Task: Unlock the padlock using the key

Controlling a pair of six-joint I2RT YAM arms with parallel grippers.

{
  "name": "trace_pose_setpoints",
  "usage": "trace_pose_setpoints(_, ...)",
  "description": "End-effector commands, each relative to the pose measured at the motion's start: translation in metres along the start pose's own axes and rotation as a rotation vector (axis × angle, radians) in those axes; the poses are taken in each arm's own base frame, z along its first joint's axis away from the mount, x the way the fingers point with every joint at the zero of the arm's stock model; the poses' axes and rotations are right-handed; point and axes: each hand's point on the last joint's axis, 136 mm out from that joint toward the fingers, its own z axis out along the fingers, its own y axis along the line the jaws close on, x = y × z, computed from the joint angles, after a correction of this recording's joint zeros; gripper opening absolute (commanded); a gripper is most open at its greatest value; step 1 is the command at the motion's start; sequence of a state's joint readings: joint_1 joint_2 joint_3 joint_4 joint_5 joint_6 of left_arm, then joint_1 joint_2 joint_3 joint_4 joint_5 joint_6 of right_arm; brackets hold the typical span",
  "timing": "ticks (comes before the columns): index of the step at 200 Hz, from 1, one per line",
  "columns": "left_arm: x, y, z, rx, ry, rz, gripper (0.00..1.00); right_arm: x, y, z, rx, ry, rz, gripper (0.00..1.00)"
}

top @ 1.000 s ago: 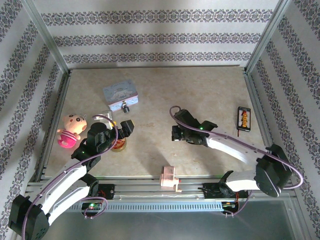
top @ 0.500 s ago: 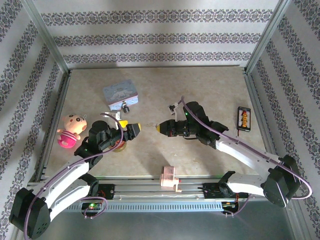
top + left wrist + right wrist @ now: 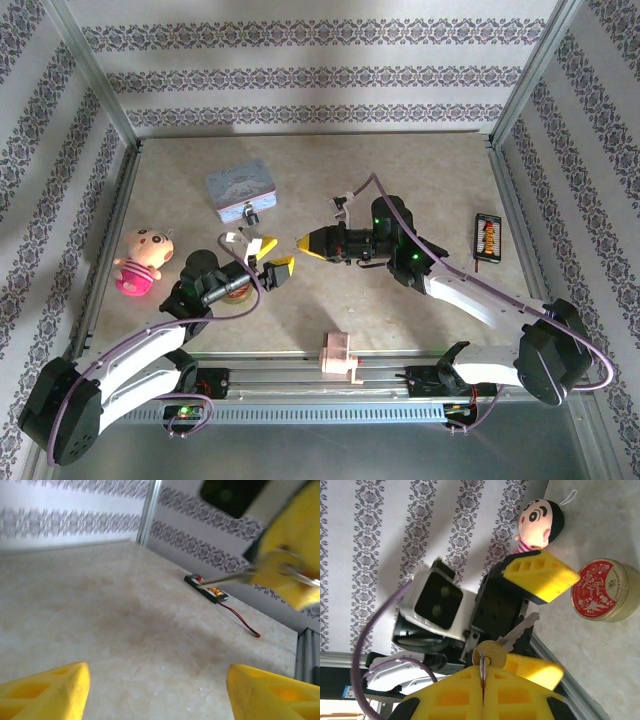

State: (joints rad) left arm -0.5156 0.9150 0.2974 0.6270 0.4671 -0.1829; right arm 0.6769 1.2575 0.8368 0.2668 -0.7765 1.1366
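Yellow right tool [image 3: 482,676] clamped on key [image 3: 511,634] | left tool [image 3: 275,256] spread apart, near key

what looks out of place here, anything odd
Nothing spilled or broken. Only oddity: the key is up in the air, pinched by its head in the shut jaws of the right gripper, away from the padlock beside the tin.

Brass-headed key [image 3: 490,655]; pale blue tin [image 3: 240,186]; red-lidded round tin [image 3: 598,590]; pink-dressed doll [image 3: 143,258]; grey floral-striped walls [image 3: 300,75].
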Motion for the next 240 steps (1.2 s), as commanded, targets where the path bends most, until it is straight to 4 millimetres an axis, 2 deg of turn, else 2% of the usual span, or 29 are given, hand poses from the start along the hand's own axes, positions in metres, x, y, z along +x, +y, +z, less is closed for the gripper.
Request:
trace_pose_setpoints(1,-0.033,-0.018,-0.006,0.042,-0.199,0.294,0.68,0.001,0.019,0.002,-0.053,0.013,-0.007,0.0)
trace_pose_setpoints(17,-0.039,-0.018,-0.004,0.036,-0.228,0.35,0.64,0.002,0.018,0.002,-0.049,0.012,0.001,0.0)
trace_pose_setpoints(59,-0.051,-0.018,0.006,0.038,-0.27,0.425,0.64,0.006,0.015,0.003,-0.04,0.013,0.013,0.0)
trace_pose_setpoints(118,-0.056,-0.017,0.018,0.041,-0.27,0.502,0.61,0.012,0.012,0.004,-0.026,0.026,0.021,0.0)
trace_pose_setpoints(125,-0.057,-0.018,0.018,0.042,-0.272,0.513,0.57,0.012,0.011,0.003,-0.023,0.024,0.02,0.0)
trace_pose_setpoints(138,-0.057,-0.019,0.018,0.048,-0.262,0.522,0.51,0.013,0.009,0.002,-0.016,0.021,0.022,0.0)
trace_pose_setpoints(178,-0.055,-0.029,0.015,0.097,-0.241,0.548,0.51,0.012,0.007,0.003,-0.01,0.021,0.024,0.0)
trace_pose_setpoints(201,-0.052,-0.028,0.017,0.099,-0.214,0.557,0.49,0.012,0.005,0.005,-0.008,0.026,0.027,0.0)
trace_pose_setpoints(210,-0.051,-0.028,0.017,0.098,-0.209,0.559,0.45,0.011,0.005,0.005,-0.007,0.025,0.028,0.0)
trace_pose_setpoints(240,-0.048,-0.028,0.018,0.103,-0.196,0.564,0.45,0.011,0.003,0.006,-0.004,0.028,0.032,0.0)
